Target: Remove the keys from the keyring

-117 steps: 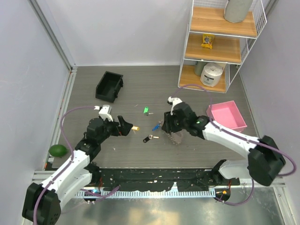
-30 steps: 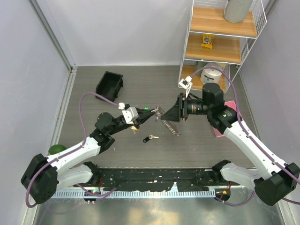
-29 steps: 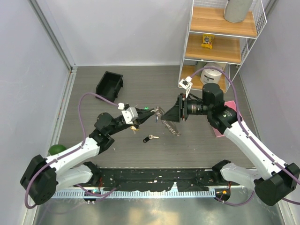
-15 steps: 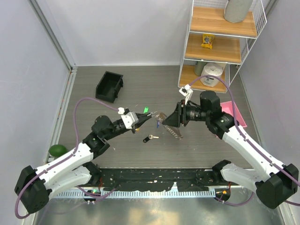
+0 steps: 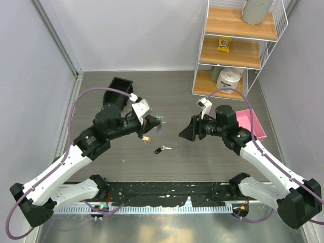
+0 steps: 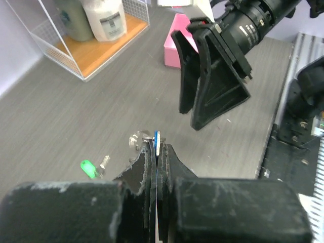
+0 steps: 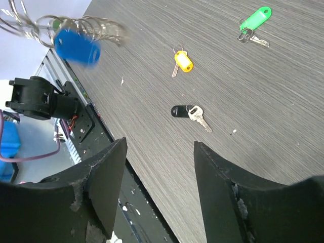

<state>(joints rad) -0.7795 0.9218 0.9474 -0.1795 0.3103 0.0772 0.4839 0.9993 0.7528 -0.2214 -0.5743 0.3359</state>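
Table (image 5: pixel 202 162) grey. Left gripper (image 6: pixel 156 148) raised above it, fingers clamped on keyring, blue-headed key (image 6: pixel 157 136) hanging from it. Right gripper (image 5: pixel 185 132) faces it, well apart, jaws spread wide, nothing between. Keyring (image 6: pixel 135 139) sticks out just past left fingertips, blurred in right wrist view. Loose on table, apart from ring: green key (image 5: pixel 158 119), yellow key (image 5: pixel 146 137), black key (image 5: pixel 162 149)

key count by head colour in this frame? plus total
blue key: 1
green key: 1
yellow key: 1
black key: 1
Total: 4
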